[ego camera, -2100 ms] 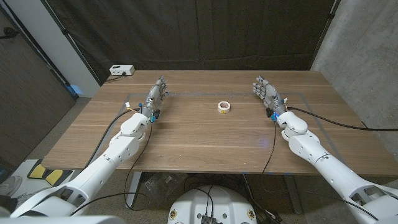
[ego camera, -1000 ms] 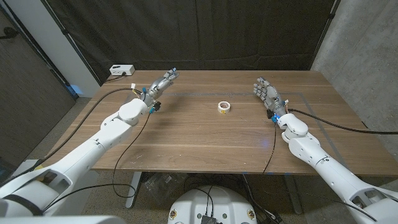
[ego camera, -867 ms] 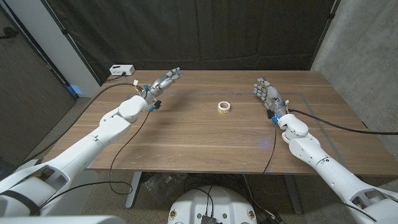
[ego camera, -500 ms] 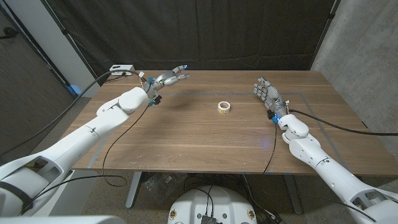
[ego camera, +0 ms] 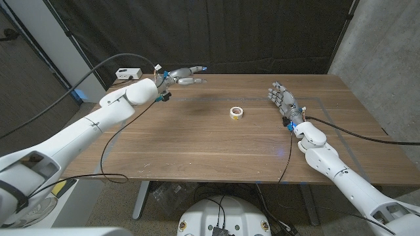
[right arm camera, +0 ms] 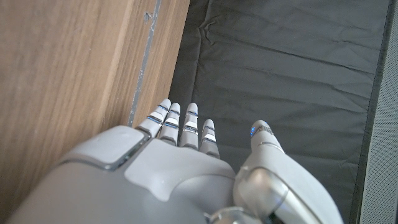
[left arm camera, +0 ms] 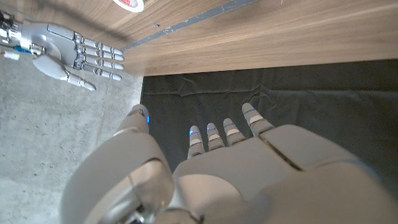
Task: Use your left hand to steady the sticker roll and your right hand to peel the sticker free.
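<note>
A small white sticker roll with a yellow and red face lies on the wooden table, near the middle toward the far side; its edge also shows in the left wrist view. My left hand is raised above the far left part of the table, fingers stretched out and apart, holding nothing, well to the left of the roll. My right hand stands at the right side of the table, fingers extended upward, empty, a hand's width to the right of the roll. It appears in the left wrist view too.
A white box with a cable sits at the far left corner of the table. A thin taped line marks a rectangle on the tabletop. Black curtain hangs behind the table; a concrete wall stands on the right.
My left arm has risen higher above the table and swung up and toward the far middle, hand now pointing right. The right hand and the sticker roll have stayed put.
</note>
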Controlling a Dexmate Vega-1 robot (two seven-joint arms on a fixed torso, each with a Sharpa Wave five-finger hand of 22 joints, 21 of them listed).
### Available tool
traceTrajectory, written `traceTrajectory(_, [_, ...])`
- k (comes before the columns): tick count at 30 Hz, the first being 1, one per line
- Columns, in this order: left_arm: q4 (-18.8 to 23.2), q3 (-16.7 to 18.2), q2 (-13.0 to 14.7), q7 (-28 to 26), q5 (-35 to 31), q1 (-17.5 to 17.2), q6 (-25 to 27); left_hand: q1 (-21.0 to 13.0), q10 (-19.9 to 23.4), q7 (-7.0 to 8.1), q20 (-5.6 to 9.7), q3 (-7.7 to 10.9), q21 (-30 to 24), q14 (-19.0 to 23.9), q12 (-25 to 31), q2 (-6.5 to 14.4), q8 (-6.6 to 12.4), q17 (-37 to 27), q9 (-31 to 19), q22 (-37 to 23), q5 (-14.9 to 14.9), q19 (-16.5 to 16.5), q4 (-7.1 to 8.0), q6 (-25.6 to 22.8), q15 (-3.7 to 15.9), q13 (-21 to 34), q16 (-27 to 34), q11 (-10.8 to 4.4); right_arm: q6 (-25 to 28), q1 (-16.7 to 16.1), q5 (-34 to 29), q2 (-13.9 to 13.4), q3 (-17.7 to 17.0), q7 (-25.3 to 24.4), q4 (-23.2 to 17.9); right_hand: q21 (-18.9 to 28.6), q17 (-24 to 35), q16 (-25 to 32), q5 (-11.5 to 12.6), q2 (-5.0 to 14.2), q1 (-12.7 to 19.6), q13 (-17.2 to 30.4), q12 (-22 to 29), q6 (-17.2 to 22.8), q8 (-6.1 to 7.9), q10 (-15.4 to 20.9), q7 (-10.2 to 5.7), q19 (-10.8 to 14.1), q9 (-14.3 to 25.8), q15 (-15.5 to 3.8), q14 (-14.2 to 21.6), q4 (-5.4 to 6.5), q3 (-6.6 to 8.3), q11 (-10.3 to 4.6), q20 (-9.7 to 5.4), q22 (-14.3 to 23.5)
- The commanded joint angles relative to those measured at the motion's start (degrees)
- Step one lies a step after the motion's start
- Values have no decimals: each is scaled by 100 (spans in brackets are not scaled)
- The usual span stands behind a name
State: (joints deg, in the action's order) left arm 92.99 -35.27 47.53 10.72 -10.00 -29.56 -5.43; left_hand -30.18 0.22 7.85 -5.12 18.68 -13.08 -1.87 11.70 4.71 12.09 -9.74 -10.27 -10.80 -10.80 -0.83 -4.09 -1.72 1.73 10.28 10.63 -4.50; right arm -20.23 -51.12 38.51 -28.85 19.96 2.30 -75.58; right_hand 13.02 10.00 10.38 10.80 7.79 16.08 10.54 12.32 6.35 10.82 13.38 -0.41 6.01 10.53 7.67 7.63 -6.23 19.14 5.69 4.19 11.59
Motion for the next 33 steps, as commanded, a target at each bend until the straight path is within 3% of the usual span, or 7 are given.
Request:
traceTrajectory(1, [496,-293,150,508,-1255,522,139,-249,136,71,44,11,-63,219,23,-116,99,-24,-25,-21,7,-124,-198,-331,163,9,61,-97,-108,-102,-3,9,-28,-29,-73,33,16,35,30,-11,25,28,45,81,35,54,10,18,8,37,41,18,19,5,20,23])
traceTrajectory(8, [678,-406,142,766,-1961,783,24,-402,415,139,127,-54,-143,722,56,-297,117,-49,-25,-41,-14,-368,-320,-613,386,11,158,-177,-126,-118,-3,20,-31,-44,-75,34,16,34,30,-12,22,28,48,98,38,67,12,21,8,43,48,20,18,10,21,24])
traceTrajectory(14, [775,-513,101,1070,-2487,1028,-179,-490,510,199,139,-66,-146,740,66,-363,75,-55,-26,-45,-34,-390,-376,-571,375,15,130,-205,-156,-113,2,50,-29,-41,-35,35,16,33,30,-13,21,28,47,105,37,69,14,25,8,41,54,20,17,23,24,24])
traceTrajectory(20, [825,-689,38,1608,-3026,1364,-455,-584,431,280,170,-129,-122,558,-1,-525,-8,-66,-29,-48,-72,-354,-436,-432,318,24,32,-195,-205,-109,-4,78,-31,-43,3,36,15,32,31,-13,23,28,44,105,35,66,10,28,8,50,57,19,17,21,23,24])
traceTrajectory(25, [767,-774,-95,1791,-3319,1557,-724,-599,407,303,191,-180,-102,472,-18,-613,-41,-74,-32,-50,-97,-317,-440,-368,302,29,2,-178,-222,-109,2,90,-41,-53,25,36,16,33,30,-13,18,28,44,106,33,70,10,28,8,44,64,23,14,11,15,24])
traceTrajectory(28, [738,-877,-164,1798,-3623,1690,-983,-650,713,304,292,-265,-64,244,77,-736,27,-92,-50,-57,-168,-243,-427,-572,253,66,-43,-209,-224,-105,1,89,-43,-55,33,36,16,31,30,-13,17,28,44,110,33,70,11,28,8,41,62,24,14,12,13,25])
traceTrajectory(33, [619,-1053,-340,2036,-3944,1942,-1352,-682,590,388,333,-302,-32,123,33,-769,-63,-116,-60,-64,-210,-155,-410,-342,187,105,-33,-181,-248,-105,-14,93,-54,-82,44,35,16,32,29,-15,14,28,44,112,32,73,14,27,8,52,68,25,12,6,17,25])
